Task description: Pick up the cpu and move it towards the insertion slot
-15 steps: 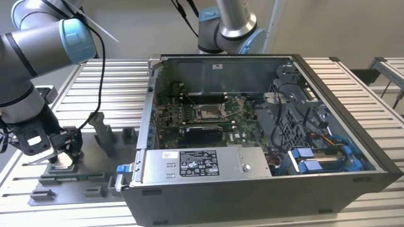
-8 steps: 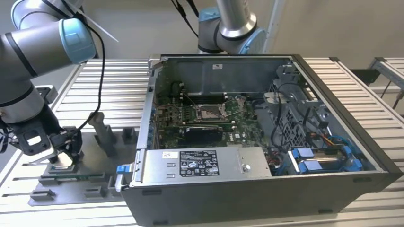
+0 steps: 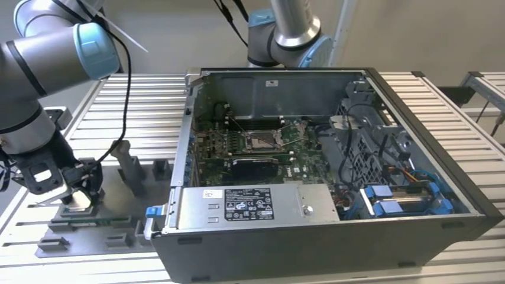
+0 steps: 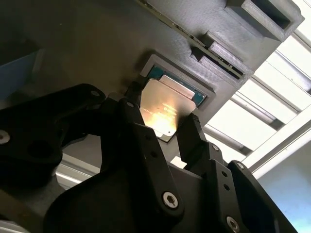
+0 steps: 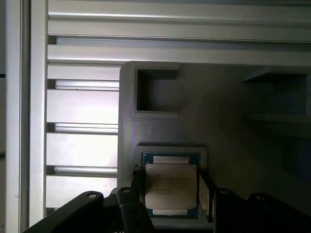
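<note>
**A:** Where is the cpu (image 5: 171,187) sitting?

**B:** It lies flat in a square pocket of the grey fixture (image 5: 160,126), metal lid up. In the first wrist view a thin green border shows around the lid. The fixture rests on the slatted surface (image 3: 142,112) at the exterior view's left. That is well apart from the insertion slot (image 3: 261,141), which is inside the open computer case (image 3: 442,177).

**A:** And the gripper (image 4: 162,110)?

**B:** It is down over the pocket and astride the chip in both wrist views, with one side of it at each of two opposite edges. I cannot tell whether it is pinching those edges or only beside them.

**A:** How do you expect the chip to handle?

**B:** I'd judge it light, thin and stiff, with hardly any weight and no sag. The lid throws back a bright glare in the second wrist view, so it is probably slick.

**A:** So where should it be held?

**B:** By those two opposite edges, centred along them, which is where the gripper straddles it. The edges are thin and offer little to bear on, so an off-centre hold could let the chip pivot or tilt. I'd expect the underside to be the delicate face, so nothing should touch it. The squeeze wants to be firm but not hard, because a board edge can chip.
</note>
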Available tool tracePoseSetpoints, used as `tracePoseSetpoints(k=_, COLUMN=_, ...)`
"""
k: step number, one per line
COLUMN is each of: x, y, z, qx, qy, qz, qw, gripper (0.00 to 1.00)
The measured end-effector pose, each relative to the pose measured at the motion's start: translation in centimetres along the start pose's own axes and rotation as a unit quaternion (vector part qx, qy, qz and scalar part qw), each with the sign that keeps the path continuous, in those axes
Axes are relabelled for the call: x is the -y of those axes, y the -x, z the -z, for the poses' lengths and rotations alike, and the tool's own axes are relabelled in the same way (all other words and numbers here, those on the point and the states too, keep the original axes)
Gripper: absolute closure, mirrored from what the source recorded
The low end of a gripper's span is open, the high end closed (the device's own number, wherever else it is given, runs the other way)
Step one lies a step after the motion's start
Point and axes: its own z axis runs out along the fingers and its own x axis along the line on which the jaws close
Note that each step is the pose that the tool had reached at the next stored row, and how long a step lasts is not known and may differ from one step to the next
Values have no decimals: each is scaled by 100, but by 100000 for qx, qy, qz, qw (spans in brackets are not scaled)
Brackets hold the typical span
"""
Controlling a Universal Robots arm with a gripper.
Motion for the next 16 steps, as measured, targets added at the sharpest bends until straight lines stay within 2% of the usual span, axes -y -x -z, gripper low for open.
tracePoseSetpoints(k=16, x=-13, y=5, z=342, qx=-21, qy=-13, qz=-2, qw=100000, gripper=100)
